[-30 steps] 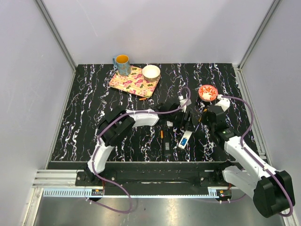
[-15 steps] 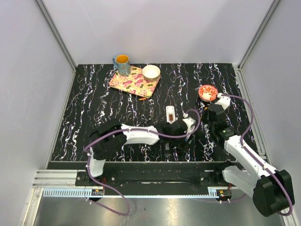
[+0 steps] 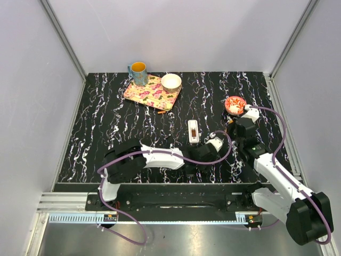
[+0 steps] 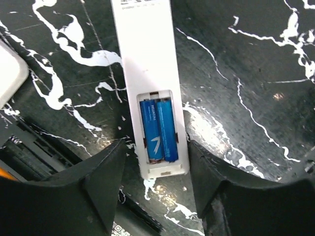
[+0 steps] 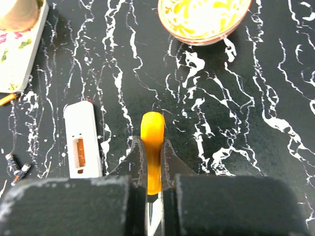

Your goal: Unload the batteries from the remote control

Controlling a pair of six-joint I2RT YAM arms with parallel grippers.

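The black marbled surface (image 3: 96, 133) shows open marble across its left half. The left hand (image 4: 157, 146) is spread astride the near end of a white remote (image 4: 146, 59), fingers close beside its long edges, perhaps touching. Two blue batteries (image 4: 158, 129) lie side by side in its open bay. The right hand (image 5: 153, 164) is pinching an orange-tipped tool (image 5: 152, 130), with open marble between it and the bowl (image 5: 204, 22).

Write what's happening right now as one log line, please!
left gripper: open, astride white remote | batteries: two blue, in its compartment | right gripper: shut on orange-handled tool
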